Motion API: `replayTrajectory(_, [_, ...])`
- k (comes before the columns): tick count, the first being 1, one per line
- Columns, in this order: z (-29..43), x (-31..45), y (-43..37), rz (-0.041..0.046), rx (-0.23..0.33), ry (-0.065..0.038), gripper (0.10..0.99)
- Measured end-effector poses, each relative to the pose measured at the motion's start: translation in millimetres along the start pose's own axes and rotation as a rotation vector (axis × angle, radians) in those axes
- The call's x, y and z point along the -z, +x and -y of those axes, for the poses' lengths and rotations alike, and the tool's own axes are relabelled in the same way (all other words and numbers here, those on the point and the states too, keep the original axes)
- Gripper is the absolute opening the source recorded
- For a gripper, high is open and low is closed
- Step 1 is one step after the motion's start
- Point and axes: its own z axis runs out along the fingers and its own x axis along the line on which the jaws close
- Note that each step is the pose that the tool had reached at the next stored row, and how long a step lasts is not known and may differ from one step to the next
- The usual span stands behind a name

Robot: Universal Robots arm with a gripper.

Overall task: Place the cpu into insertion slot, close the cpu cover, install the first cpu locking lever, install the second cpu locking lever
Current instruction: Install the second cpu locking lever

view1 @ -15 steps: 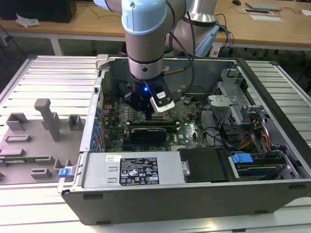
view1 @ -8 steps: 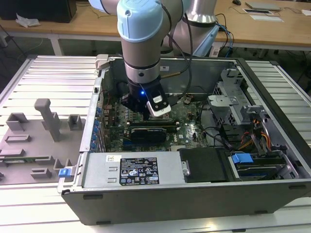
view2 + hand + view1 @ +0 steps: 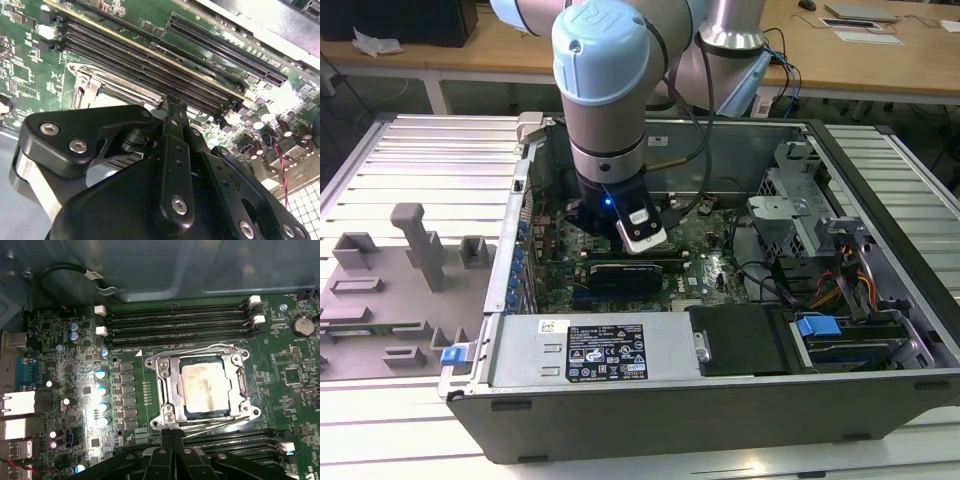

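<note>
The cpu lies in the slot, under the cover; memory slots flank the slot; the gripper hangs just beside it

A robotics lab or electronics workbench, judging by the fittings: an opened desktop computer case laid flat on a ribbed aluminium table, green motherboard exposed directly beneath the jaws. Grey moulded fixture blocks set out beside the case, toward the exterior view's left. Beyond the arm, long wooden desks with cables and scattered office equipment.
</note>
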Motion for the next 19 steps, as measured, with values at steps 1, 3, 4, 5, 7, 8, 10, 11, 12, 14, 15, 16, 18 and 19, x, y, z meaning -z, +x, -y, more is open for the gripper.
replayTrajectory(1, [0.3,-1.4,0.3,-0.0002,0.0,-0.003,0.106])
replayTrajectory(3, [1.0,-3.7,1.7,-0.0009,-0.001,-0.009,0.106])
replayTrajectory(4, [1.3,-4.9,2.5,-0.0013,-0.001,-0.014,0.106])
replayTrajectory(5, [1.8,-6.5,3.9,-0.0021,-0.002,-0.023,0.106])
replayTrajectory(7, [1.9,-8.1,4.8,-0.0027,-0.002,-0.029,0.106])
replayTrajectory(8, [1.8,-9.2,5.2,-0.003,-0.003,-0.032,0.106])
replayTrajectory(10, [1.2,-11.0,5.9,-0.0031,-0.003,-0.034,0.106])
replayTrajectory(11, [0.3,-12.3,6.8,-0.0032,-0.003,-0.034,0.106])
replayTrajectory(12, [0.1,-12.8,7.0,-0.0032,-0.003,-0.034,0.106])
replayTrajectory(14, [0.0,-13.1,7.1,-0.0033,-0.003,-0.034,0.106])
replayTrajectory(15, [0.0,-13.1,7.1,-0.0033,-0.003,-0.034,0.106])
replayTrajectory(16, [-0.1,-13.1,7.1,-0.0033,-0.003,-0.034,0.106])
replayTrajectory(18, [-0.4,-11.8,7.0,-0.003,-0.003,-0.035,0.106])
replayTrajectory(19, [-1.0,-9.5,6.9,-0.0029,-0.003,-0.035,0.106])
